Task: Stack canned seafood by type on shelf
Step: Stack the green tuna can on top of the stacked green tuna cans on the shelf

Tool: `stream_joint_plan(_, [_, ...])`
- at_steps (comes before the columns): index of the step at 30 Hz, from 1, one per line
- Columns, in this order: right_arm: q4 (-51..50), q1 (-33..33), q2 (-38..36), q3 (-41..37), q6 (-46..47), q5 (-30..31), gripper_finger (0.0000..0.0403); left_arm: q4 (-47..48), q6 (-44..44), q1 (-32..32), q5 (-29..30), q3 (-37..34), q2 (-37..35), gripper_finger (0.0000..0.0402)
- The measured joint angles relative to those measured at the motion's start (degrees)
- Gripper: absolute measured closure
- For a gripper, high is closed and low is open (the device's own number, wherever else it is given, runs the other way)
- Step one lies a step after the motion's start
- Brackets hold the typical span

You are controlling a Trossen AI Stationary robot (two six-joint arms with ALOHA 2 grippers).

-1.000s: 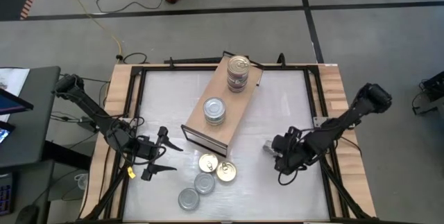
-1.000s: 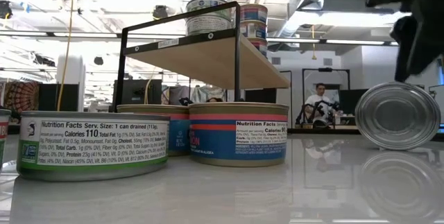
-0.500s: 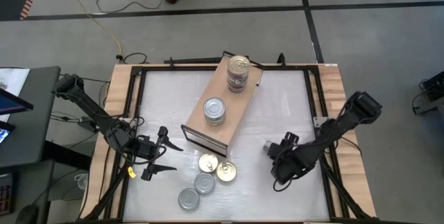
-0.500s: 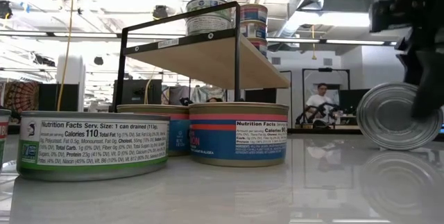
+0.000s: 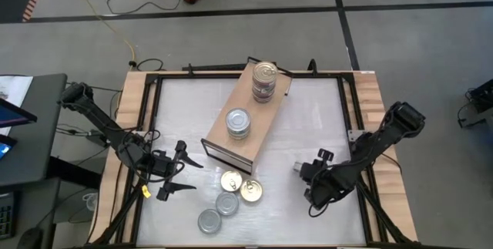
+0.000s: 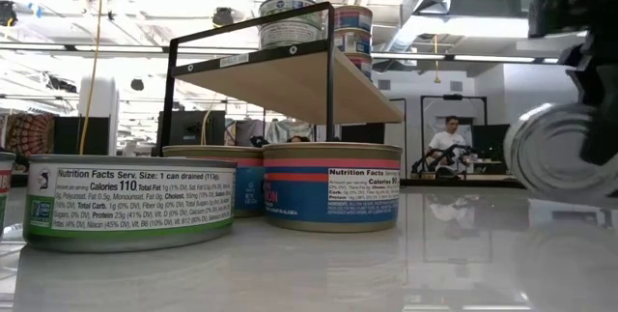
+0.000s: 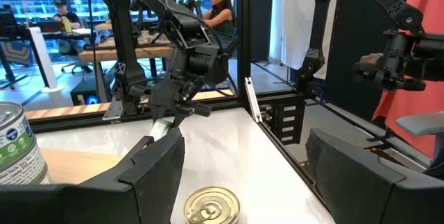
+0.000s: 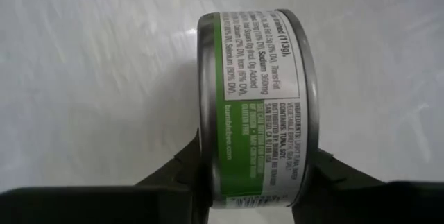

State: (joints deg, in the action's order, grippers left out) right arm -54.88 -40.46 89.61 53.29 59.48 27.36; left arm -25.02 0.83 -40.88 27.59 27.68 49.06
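Right gripper, low beside the shelf, clamps a green-label tin on edge. Left gripper hovers, fingers apart. Two tin stacks top the shelf.

A green-labelled tin stands on edge, pinched between two dark fingers.

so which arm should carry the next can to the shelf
Right. Its hand is already around the green-label can, fingers on both faces. The left hand waits open by the loose cans.
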Motion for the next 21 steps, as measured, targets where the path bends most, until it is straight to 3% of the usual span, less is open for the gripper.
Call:
stream_joint_plan(7, [-13.79, -0.07, -0.32, 8.4, -1.97, 6.14, 0.0231, 0.01, 0.01, 0.0, 0.44, -0.02, 0.0, 0.0114])
stream_joint_plan(11, [-19.22, 0.8, -0.3, 15.94, -8.87, 14.14, 0.0242, -1.7, 2.38, 0.0, 5.33, -0.04, 0.02, 0.0114])
stream_joint_plan(17, [-20.36, 3.36, -0.3, 26.28, -25.82, 28.94, 0.0231, -6.95, 3.11, 0.38, 12.14, -0.04, 0.0, 0.0114])
stream_joint_plan(21, [-11.51, 6.11, -0.31, 29.23, -45.55, 37.26, 0.0216, -6.39, -1.81, 5.16, 10.88, -0.04, 0.0, 0.0114])
